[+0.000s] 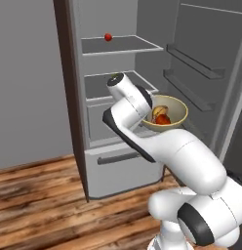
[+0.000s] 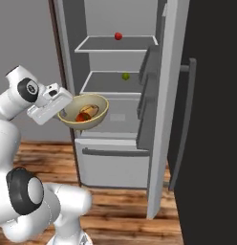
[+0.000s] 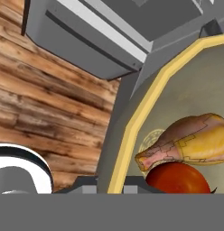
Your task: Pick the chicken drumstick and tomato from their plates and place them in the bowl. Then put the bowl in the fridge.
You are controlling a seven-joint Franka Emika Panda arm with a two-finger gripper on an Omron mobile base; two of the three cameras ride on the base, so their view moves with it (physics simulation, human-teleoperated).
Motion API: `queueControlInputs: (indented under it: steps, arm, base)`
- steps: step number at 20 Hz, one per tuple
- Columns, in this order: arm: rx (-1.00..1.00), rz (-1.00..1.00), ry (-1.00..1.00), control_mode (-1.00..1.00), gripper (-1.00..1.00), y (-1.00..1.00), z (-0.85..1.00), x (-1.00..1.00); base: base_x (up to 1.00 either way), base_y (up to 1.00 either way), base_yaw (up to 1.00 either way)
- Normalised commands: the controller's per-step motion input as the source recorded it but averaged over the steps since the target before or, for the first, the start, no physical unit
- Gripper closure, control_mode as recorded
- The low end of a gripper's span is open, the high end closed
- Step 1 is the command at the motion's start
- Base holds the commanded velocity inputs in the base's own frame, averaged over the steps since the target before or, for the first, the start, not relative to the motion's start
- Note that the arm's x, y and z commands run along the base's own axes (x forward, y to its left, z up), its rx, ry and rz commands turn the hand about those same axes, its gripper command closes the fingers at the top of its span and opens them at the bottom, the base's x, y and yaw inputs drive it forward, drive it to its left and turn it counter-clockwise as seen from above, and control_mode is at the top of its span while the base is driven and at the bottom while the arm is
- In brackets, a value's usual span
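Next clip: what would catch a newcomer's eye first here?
The tan bowl, held up by the gripper before the open fridge, with the chicken drumstick and tomato inside. Next, a small red ball on the fridge's top shelf and a green ball one shelf down.

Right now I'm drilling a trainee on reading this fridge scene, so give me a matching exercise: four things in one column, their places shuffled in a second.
Things:
1. deep tan bowl
2. golden-brown chicken drumstick
3. plain red ball
4. small green ball

Places:
A. top fridge shelf
B. second fridge shelf
C. held up in front of the open grey fridge
D. inside the bowl, beside the glossy red-orange tomato

Pairs: 1-C, 2-D, 3-A, 4-B
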Motion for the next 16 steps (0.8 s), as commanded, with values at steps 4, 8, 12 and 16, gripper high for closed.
queueControlInputs:
  steps: [4,8,12,16]
  arm:
    - [0.0,0.0,0.0,1.0,1.0,0.0,0.0,0.0]
    - [0.0,0.0,0.0,1.0,1.0,0.0,0.0,0.0]
    - [0.0,0.0,0.0,1.0,1.0,0.0,0.0,0.0]
    - [0.0,0.0,0.0,1.0,1.0,0.0,0.0,0.0]
  base:
    - [0.66,-0.25,0.0]
    - [0.59,-0.16,0.01]
    - [0.56,-0.17,0.02]
    - [0.46,-0.11,0.18]
